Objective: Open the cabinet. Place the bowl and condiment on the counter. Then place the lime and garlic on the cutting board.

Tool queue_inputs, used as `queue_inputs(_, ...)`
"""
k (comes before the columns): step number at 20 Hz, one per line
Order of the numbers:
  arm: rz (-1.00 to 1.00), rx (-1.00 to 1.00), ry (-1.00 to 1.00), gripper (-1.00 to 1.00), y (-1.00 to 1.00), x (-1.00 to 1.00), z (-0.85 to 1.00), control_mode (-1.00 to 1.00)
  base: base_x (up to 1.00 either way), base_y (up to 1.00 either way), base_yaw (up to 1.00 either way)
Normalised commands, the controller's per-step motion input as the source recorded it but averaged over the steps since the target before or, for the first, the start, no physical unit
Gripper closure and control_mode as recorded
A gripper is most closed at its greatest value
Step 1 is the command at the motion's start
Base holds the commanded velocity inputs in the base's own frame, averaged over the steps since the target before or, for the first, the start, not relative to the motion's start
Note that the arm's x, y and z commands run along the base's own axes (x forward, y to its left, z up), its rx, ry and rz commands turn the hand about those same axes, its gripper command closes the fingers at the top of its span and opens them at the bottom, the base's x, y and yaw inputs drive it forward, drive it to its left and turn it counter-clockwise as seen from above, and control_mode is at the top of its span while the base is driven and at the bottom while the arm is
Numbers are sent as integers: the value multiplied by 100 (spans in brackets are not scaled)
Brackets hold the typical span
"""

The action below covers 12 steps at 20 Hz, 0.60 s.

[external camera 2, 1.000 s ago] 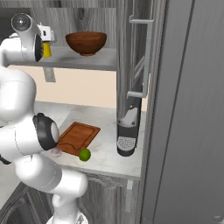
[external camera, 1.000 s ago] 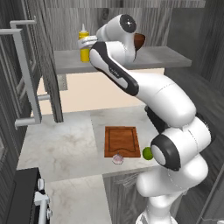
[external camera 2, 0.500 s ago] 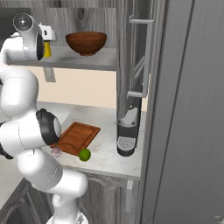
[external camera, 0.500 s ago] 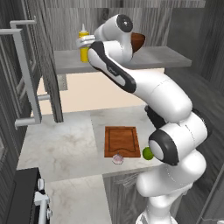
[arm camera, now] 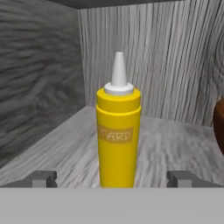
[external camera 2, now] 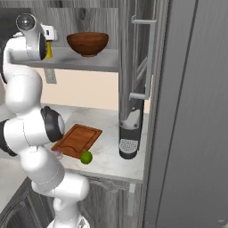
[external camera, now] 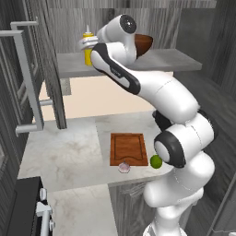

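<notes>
Claw (arm camera: 112, 178): spread wide, holding nothing, level with the condiment's upper half, one fingertip (arm camera: 41, 178) on each side of it.
Condiment (arm camera: 118, 135): upright on the cabinet (external camera: 50, 69) shelf, near its front edge.
Bowl (external camera 2: 87, 43): on the same shelf, apart from the condiment.
Cabinet doors: swung open.
Cutting board (external camera: 128, 148): flat on the bench (external camera: 64, 154).
Garlic (external camera: 124, 167): at the board's front edge.
Lime (external camera: 156, 161): on the bench, just beside the board's front corner.

A cream wall (external camera: 99, 99) runs behind my table, with a grey socket (external camera 2: 50, 76) on it. A black coffee machine (external camera 2: 130, 133) stands to the right, beside a tall grey panel (external camera 2: 191, 111).
</notes>
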Motion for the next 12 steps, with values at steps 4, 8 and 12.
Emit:
queue_inputs(4,0,0,0,-100,6,16,0,-100,0,0,0)
queue_inputs(8,0,0,0,-100,9,14,0,-100,0,0,0)
queue_inputs(12,-1,0,0,-100,12,11,0,-100,0,0,0)
